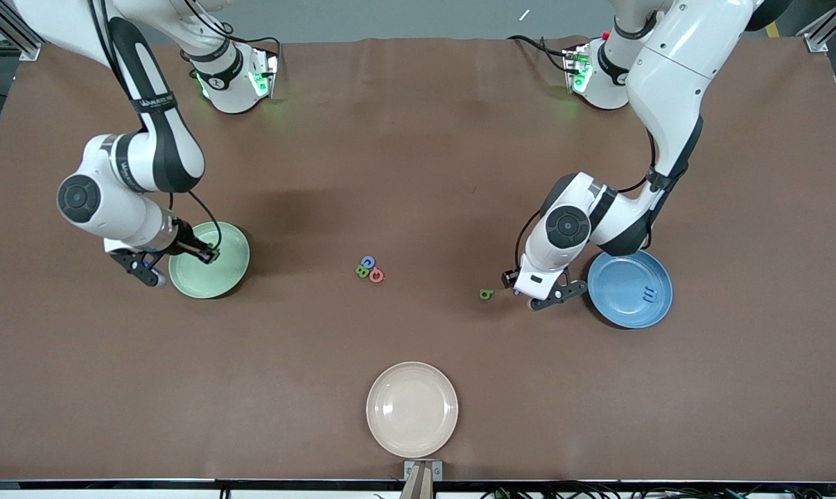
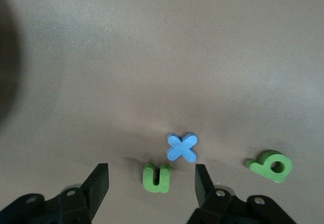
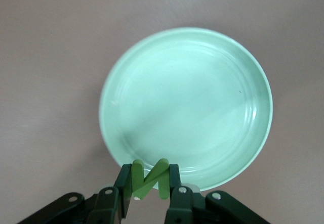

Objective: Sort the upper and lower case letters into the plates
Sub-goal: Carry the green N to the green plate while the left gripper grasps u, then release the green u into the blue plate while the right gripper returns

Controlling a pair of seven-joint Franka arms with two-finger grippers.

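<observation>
My left gripper (image 2: 152,179) stands open low over the table, its fingers on either side of a green letter u (image 2: 156,177) without touching it. A blue x (image 2: 182,147) and a green b (image 2: 271,165) lie close by. In the front view this gripper (image 1: 527,296) sits beside the blue plate (image 1: 619,305), which holds a blue letter (image 1: 650,294), and the b (image 1: 486,294) lies next to it. My right gripper (image 3: 150,183) is shut on a green N (image 3: 150,178) over the rim of the mint green plate (image 3: 192,97), also seen from the front (image 1: 209,255).
Three letters, blue (image 1: 368,262), green (image 1: 362,272) and pinkish-red (image 1: 377,276), cluster mid-table. A cream plate (image 1: 412,409) lies nearest the front camera. The mint plate (image 1: 203,284) lies at the right arm's end.
</observation>
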